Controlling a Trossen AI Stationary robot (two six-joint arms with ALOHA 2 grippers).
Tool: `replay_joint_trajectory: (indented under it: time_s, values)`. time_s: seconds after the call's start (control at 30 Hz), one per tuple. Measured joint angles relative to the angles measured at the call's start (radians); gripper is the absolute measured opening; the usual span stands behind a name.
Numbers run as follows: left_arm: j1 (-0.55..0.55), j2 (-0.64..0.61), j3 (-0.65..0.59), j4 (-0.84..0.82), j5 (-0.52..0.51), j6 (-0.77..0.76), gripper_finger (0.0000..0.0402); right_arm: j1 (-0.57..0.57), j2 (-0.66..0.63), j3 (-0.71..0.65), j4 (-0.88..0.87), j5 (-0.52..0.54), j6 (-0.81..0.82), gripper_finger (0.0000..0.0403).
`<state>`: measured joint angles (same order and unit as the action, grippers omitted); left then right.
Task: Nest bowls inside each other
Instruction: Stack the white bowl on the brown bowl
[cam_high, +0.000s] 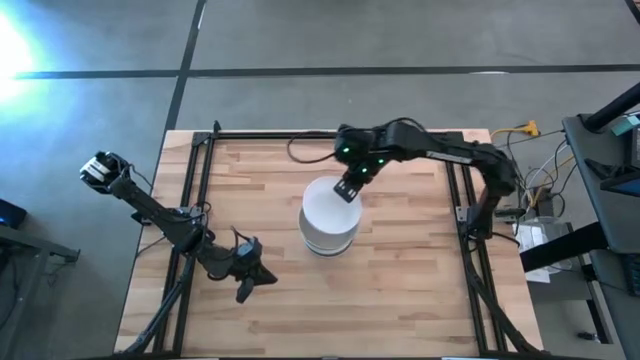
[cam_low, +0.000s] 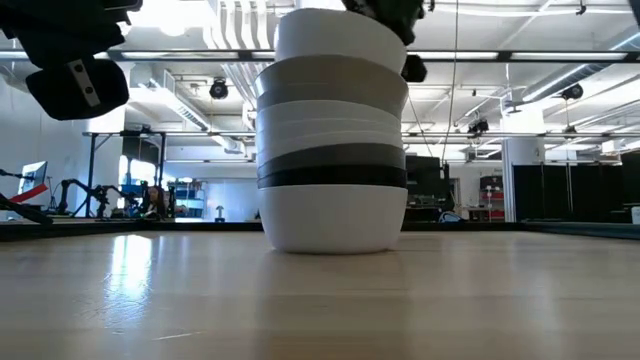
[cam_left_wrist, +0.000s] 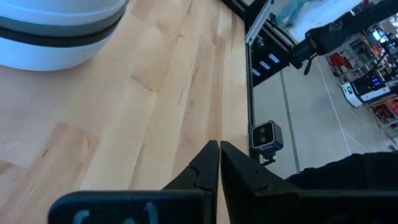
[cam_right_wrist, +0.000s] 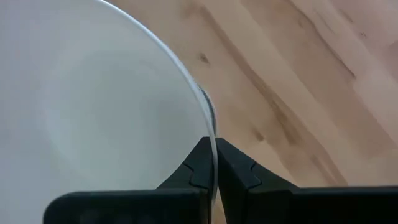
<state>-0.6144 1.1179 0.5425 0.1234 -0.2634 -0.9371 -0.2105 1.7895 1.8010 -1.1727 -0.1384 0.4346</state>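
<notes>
Wooden table (cam_high: 400, 290), one nearly finished stack of bowls (cam_high: 329, 222) mid-table — no loose bowls in view.
Nearest, the left gripper (cam_high: 247, 281) waits pressed together, empty; farther, the right gripper (cam_high: 347, 189) pinches the top white bowl's (cam_right_wrist: 93, 118) rim — that bowl still has to be centred and lowered into the stack.

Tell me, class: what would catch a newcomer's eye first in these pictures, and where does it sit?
A tall stack of nested bowls stands near the middle of the wooden table, banded white, pale grey-green, dark grey and black in the low view. The right gripper is shut on the rim of the top white bowl. The left gripper rests shut and empty, away from the stack on the table's left side.
</notes>
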Motion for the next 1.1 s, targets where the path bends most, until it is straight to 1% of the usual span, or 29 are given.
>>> replay_joint_trajectory:
  time_s: [0.27, 0.43, 0.53, 0.7, 0.93, 1.1]
  values:
    - [0.011, -0.002, -0.003, 0.0, -0.007, -0.02, 0.0, 0.011, 0.163, 0.175, -0.138, -0.001, -0.101, 0.0009]
    - [0.013, -0.002, -0.005, 0.002, -0.012, -0.025, 0.0, 0.026, 0.228, 0.23, -0.187, -0.003, -0.148, 0.0009]
    - [0.013, -0.002, -0.005, 0.006, -0.025, -0.026, 0.0, 0.038, 0.242, 0.235, -0.185, -0.026, -0.159, 0.0009]
    - [0.018, -0.002, -0.006, 0.008, -0.034, -0.026, 0.0, 0.047, 0.243, 0.21, -0.181, -0.025, -0.172, 0.0009]
    - [0.02, -0.002, -0.006, 0.009, -0.034, -0.026, 0.0, 0.047, 0.243, 0.207, -0.174, -0.021, -0.181, 0.0009]
    - [0.02, -0.002, -0.006, 0.01, -0.034, -0.026, 0.0, 0.048, 0.243, 0.206, -0.173, -0.022, -0.181, 0.0026]
